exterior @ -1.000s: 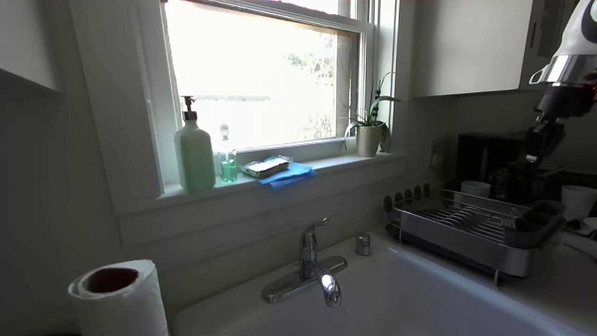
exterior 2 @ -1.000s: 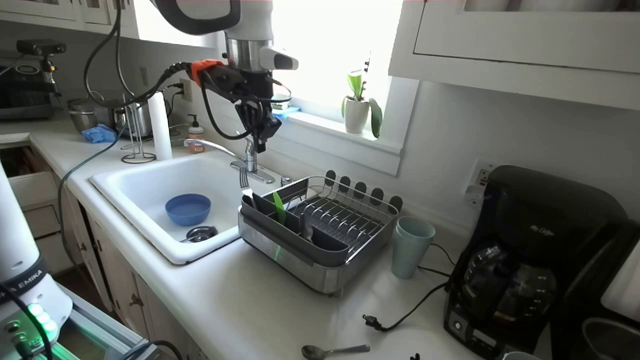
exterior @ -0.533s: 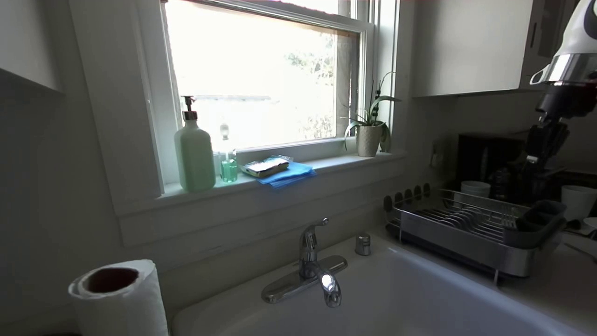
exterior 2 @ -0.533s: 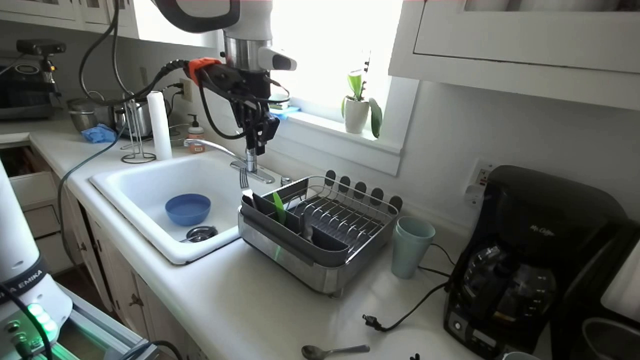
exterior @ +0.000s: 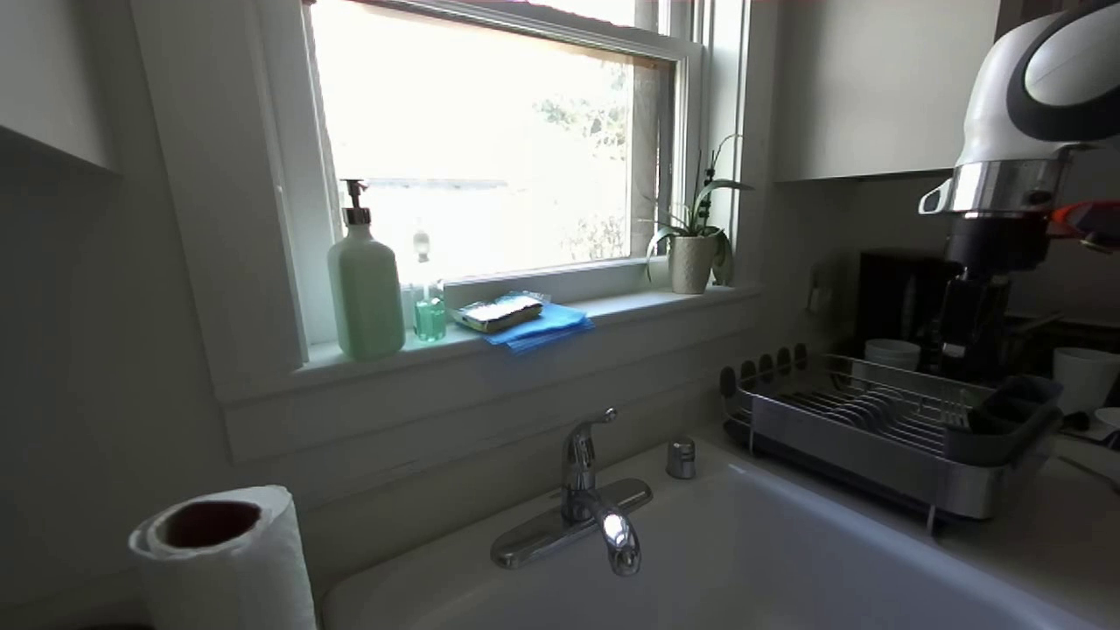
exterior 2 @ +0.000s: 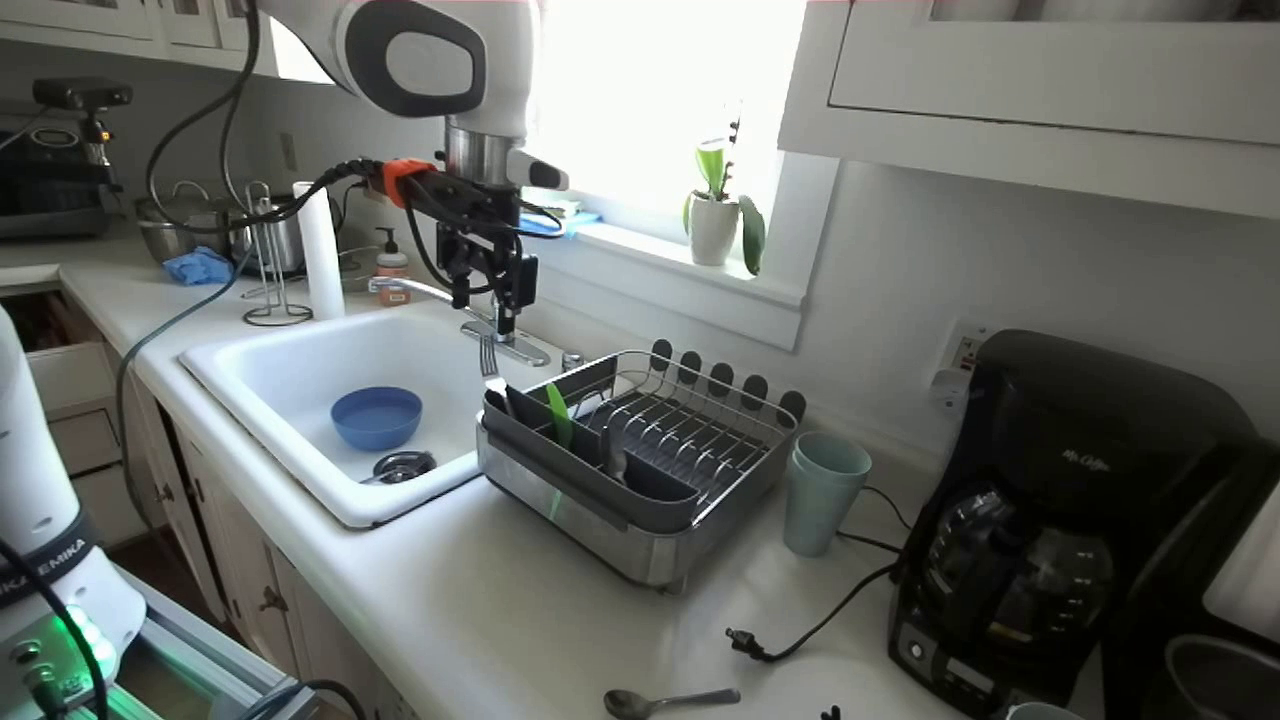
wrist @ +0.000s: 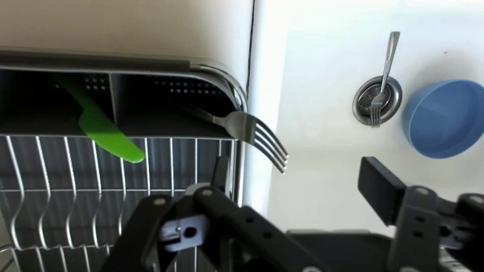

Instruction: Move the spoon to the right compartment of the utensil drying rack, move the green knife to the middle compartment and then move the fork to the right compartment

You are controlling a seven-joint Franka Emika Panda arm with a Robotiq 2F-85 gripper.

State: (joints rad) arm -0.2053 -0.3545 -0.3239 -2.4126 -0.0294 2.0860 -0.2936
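Along the edge of the sink (exterior 2: 290,400), the utensil drying rack (exterior 2: 590,525) is standing on the counter (exterior 2: 500,620). Over its sink-side edge the gripper (wrist: 297,179) is hovering, the fingers being spread. The green knife (wrist: 106,132) is leaning in one compartment, a fork (wrist: 242,126) in the sink-side corner one; a spoon (exterior 2: 668,705) is lying past the rack's opposite corner.

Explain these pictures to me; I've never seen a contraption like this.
The machine is a robot arm ending in a two-fingered claw. Two pictures are shot from outside it; the third is its wrist view, looking past the claw. Beside the sink stands a metal dish rack; its utensil holder carries a fork, a green knife and another silvery utensil. A spoon lies on the counter, near a coffee maker. In the sink are a blue bowl and a second fork. The claw is open and holds nothing.
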